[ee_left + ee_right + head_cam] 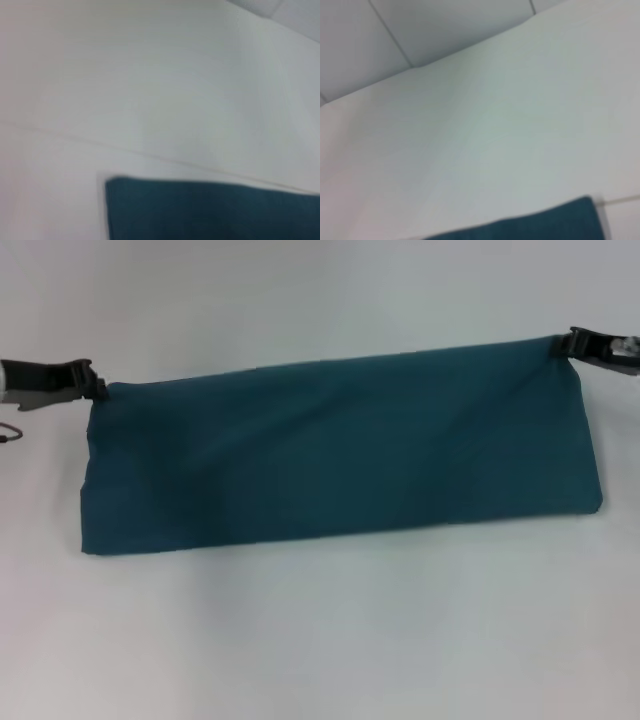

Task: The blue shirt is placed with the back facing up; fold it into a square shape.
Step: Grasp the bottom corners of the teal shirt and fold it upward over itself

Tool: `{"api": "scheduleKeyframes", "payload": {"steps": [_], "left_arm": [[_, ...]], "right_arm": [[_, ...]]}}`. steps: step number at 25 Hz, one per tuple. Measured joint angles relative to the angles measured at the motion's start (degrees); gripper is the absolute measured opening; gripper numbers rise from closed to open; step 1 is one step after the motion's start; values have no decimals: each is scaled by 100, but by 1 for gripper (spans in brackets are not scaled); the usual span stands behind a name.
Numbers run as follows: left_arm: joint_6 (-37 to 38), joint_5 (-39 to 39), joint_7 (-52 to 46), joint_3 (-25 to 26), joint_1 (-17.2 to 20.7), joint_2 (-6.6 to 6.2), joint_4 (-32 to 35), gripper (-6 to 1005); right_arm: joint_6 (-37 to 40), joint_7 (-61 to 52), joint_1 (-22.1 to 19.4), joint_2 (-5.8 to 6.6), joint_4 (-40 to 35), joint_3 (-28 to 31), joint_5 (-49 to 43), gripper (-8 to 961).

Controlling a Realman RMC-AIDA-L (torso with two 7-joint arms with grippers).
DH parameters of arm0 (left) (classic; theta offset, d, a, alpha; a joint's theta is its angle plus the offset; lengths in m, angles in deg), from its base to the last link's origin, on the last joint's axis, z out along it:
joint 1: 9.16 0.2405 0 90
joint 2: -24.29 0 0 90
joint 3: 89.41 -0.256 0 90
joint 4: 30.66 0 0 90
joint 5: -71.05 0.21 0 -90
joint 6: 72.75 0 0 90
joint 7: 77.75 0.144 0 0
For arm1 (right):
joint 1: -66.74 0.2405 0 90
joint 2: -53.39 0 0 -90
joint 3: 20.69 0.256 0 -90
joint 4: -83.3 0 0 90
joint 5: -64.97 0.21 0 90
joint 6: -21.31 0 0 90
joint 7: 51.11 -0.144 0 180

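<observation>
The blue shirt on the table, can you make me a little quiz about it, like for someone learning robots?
1. True or false: the blue shirt is held up, folded into a long band, over the white table.
2. Which corners are the left gripper and the right gripper at? A) the two far corners B) the two near corners C) the middle of the band
3. Fill in: the side of the shirt facing up shows ____ lettering.

Key: 1 true. 2 A. 3 no.
</observation>
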Motion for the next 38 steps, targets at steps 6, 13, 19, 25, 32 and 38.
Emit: {"api": "scheduleKeyframes", "payload": {"steps": [6, 13, 19, 25, 32, 38], "left_arm": [[-906, 11, 10, -448, -104, 128, -187, 4], [-1561, 16, -4, -826, -136, 264, -248, 5], [-1758, 21, -4, -870, -206, 282, -303, 5], [-1837, 23, -15, -878, -225, 303, -339, 5], [-1959, 23, -118, -863, -164, 343, -313, 5], [-2006, 21, -137, -874, -163, 354, -299, 4]], "right_arm": [[-1145, 0, 252, -103, 371, -481, -14, 36], [-1882, 0, 342, -222, 516, -632, 0, 36], [-1993, 0, 374, -222, 552, -633, -3, 36], [-1973, -1, 435, -170, 694, -664, -38, 36], [-1941, -2, 509, -143, 696, -776, -38, 36], [-1962, -4, 605, -116, 708, -778, -21, 39]]}}
